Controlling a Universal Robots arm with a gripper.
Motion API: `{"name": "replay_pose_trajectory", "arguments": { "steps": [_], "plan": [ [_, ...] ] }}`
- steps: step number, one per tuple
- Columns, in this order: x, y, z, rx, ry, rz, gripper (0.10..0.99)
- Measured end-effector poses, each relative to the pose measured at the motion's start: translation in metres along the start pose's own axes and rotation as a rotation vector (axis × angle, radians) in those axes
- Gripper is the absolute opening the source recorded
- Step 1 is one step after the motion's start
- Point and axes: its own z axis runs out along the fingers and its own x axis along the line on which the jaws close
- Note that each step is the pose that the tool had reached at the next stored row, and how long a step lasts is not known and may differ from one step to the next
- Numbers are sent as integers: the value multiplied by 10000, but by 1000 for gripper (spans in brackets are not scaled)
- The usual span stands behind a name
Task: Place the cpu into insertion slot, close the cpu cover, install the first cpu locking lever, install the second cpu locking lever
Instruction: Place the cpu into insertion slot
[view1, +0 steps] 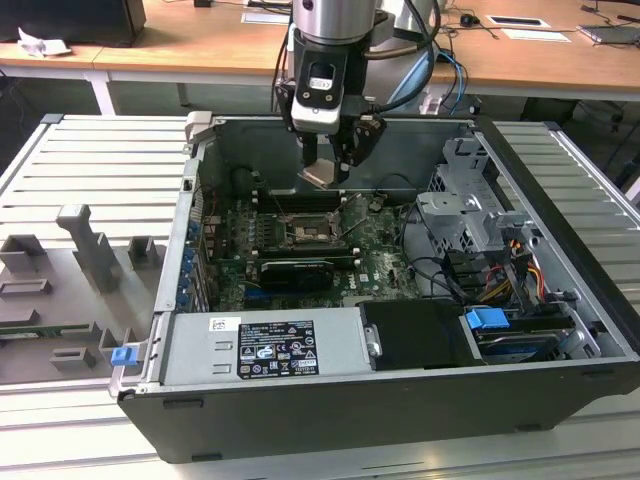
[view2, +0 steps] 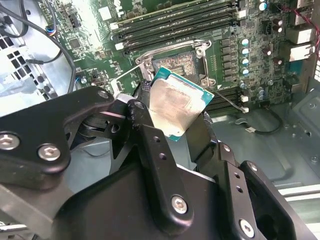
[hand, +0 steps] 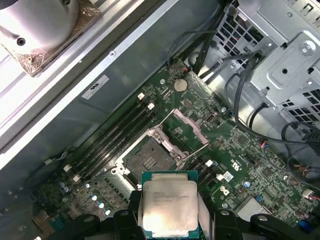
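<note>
Workshop setting: wooden desks (view1: 200, 45) across the top of the exterior view, a slatted metal bench (view1: 90, 160) below them, grey fixtures (view1: 90, 245) at the exterior view's left. Open computer case (view1: 300, 410) at centre frame, laid on its side with the board facing up. Judged so placed to give access from above.

Gripper (view1: 325, 168) in the upper centre of the exterior view, hanging inside the case opening, clear of the board. Closed part-way on the cpu (view1: 318, 176), pinching it by two opposite edges between the black fingers (view2: 150, 145). Silvery top of the chip exposed in both wrist views, green rim visible around it. Edge grip judged deliberate: keeps the underside untouched and free to meet the socket.

Insertion slot (hand: 147, 160) bare, dark centre exposed, just beside the long memory slots (hand: 112, 140). The cpu cover (hand: 187, 131) swung up and off the slot, standing open beside it. Judged left open to keep the way down clear.

Chip apart from the slot, above it, not seated. Work judged at the first step: cover not closed, locking levers not latched.
</note>
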Motion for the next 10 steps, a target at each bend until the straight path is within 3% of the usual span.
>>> {"name": "replay_pose_trajectory", "arguments": {
  "steps": [10],
  "plan": [
    [0, -4, 47, -3, -20, 233, 529]
  ]
}}
